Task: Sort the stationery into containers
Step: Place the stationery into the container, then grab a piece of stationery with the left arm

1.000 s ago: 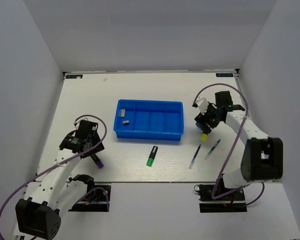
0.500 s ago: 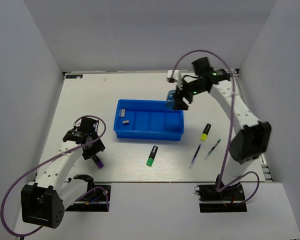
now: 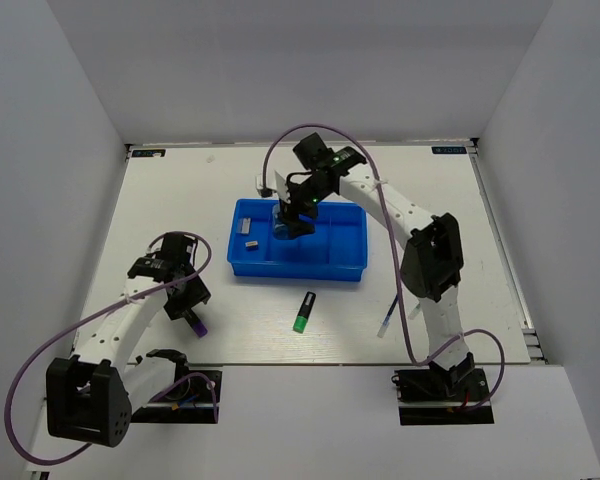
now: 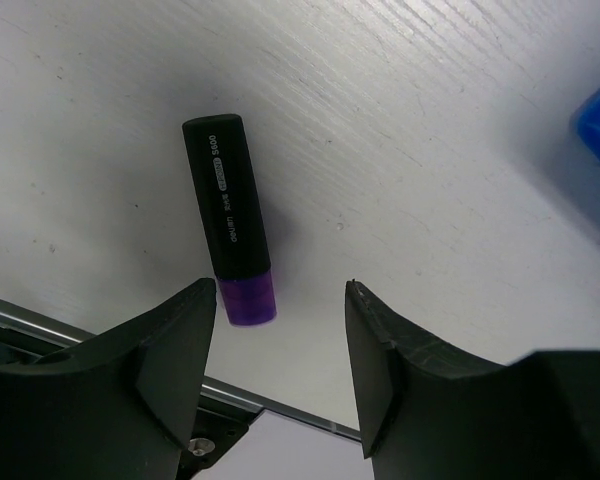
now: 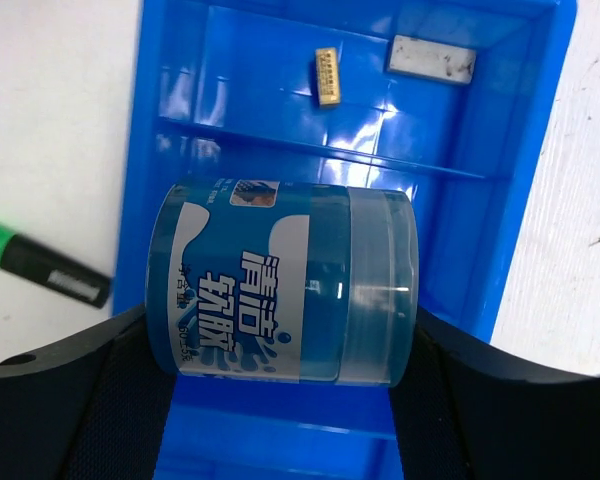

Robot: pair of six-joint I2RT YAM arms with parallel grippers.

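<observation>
We find the right gripper point(image 3: 288, 215) clamped on the round blue tub point(image 5: 280, 285) and holding it over the blue tray point(image 3: 300, 272), toward the tray's 9 o'clock half. The grey block point(image 5: 430, 58) lies in the compartment at the 9 o'clock end. The left gripper point(image 4: 278, 345) has its jaws apart and holds nothing. The purple marker point(image 4: 230, 235) lies on the table point(image 3: 180, 200) just beyond its fingertips, at 8 o'clock of the tray. The green-black marker point(image 3: 304, 311) lies at 6 o'clock of the tray.
</observation>
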